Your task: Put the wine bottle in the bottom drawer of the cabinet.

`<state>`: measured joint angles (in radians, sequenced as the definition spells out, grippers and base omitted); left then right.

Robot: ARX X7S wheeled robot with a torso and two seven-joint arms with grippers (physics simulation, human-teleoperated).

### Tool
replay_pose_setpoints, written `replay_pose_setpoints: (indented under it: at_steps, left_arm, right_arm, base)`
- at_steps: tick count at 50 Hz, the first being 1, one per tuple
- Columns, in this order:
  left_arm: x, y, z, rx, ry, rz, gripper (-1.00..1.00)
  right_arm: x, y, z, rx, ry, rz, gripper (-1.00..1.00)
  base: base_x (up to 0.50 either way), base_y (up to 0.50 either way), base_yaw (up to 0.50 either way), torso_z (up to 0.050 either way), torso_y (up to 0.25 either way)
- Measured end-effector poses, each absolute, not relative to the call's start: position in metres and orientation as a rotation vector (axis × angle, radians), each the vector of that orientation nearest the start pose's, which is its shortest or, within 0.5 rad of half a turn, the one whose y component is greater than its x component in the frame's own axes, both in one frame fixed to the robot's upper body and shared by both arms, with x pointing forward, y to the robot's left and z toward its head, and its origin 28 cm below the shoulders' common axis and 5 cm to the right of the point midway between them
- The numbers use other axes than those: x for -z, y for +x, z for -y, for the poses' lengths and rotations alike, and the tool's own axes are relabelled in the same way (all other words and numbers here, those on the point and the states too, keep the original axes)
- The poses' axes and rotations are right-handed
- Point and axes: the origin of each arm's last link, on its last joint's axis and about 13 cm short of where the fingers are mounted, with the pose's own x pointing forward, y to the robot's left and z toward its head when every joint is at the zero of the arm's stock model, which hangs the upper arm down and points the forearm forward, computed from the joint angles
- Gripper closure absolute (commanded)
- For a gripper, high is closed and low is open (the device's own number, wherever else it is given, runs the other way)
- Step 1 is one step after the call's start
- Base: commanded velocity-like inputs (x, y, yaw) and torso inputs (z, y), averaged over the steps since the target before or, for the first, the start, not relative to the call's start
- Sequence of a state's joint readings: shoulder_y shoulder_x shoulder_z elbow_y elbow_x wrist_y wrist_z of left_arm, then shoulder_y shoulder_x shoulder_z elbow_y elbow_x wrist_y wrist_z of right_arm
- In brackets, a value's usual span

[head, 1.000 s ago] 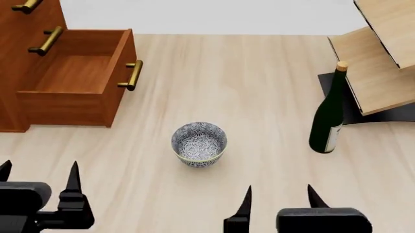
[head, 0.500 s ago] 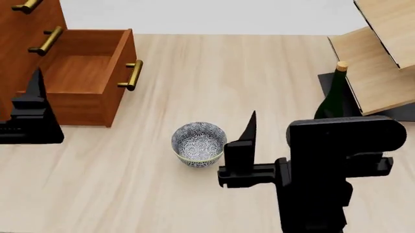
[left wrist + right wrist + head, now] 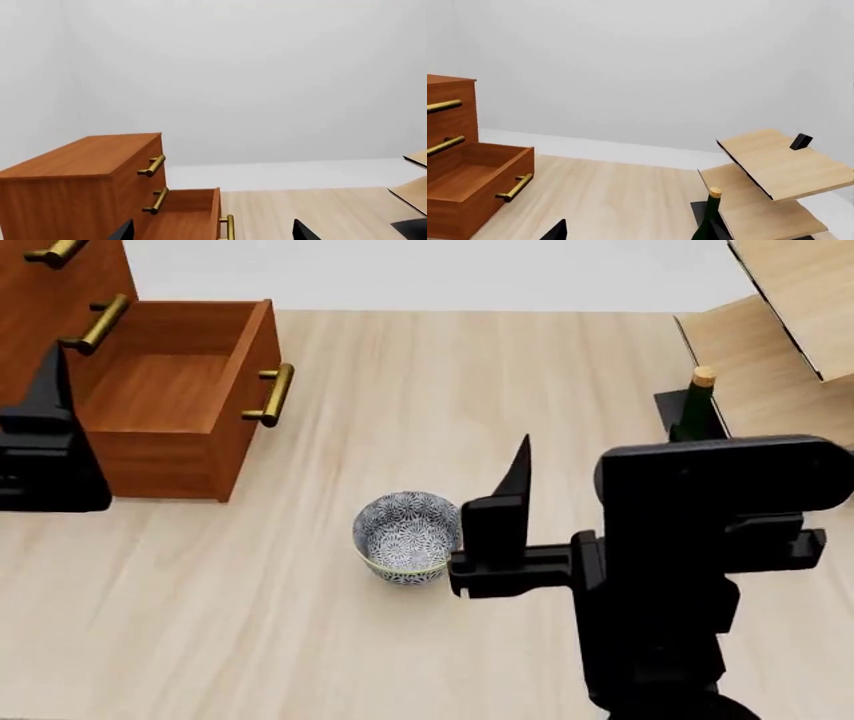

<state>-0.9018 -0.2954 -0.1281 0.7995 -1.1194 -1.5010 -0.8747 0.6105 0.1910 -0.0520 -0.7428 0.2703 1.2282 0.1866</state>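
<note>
In the bottom drawer [image 3: 174, 390], bare wood; wine bottle [image 3: 693, 405] well apart.

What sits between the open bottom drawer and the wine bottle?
In the head view, a blue-patterned ceramic bowl and the right tool sit between reddish-brown wooden drawer and green glass bottle.

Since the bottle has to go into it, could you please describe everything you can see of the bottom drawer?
The bottom drawer is a reddish-brown wooden box, pulled well out of the cabinet and open to above. Its floor is plain wood and looks bare where visible. One brass bar handle sits on its front panel. It stands on the pale wood floor, level, under two shut upper drawer fronts. The left gripper covers part of its near side in the head view; whether they touch is unclear. The wrist views show its inside only partly.
</note>
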Motion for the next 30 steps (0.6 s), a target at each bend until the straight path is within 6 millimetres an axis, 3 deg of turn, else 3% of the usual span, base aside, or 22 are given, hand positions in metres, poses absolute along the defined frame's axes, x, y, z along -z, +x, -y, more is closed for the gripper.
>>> replay_pose_setpoints:
  at_steps: [13, 30]
  left_arm:
    - [-0.270, 0.221, -0.221, -0.114, 0.045, 0.176, -1.00]
    - [-0.269, 0.239, -0.257, -0.346, 0.021, 0.202, -1.00]
  right_arm:
    - [-0.218, 0.242, 0.108, 0.002, -0.114, 0.108, -1.00]
    - [-0.217, 0.243, 0.110, 0.013, -0.121, 0.115, -1.00]
  base:
    - [0.00, 0.00, 0.00, 0.000, 0.000]
    - [0.00, 0.00, 0.00, 0.000, 0.000]
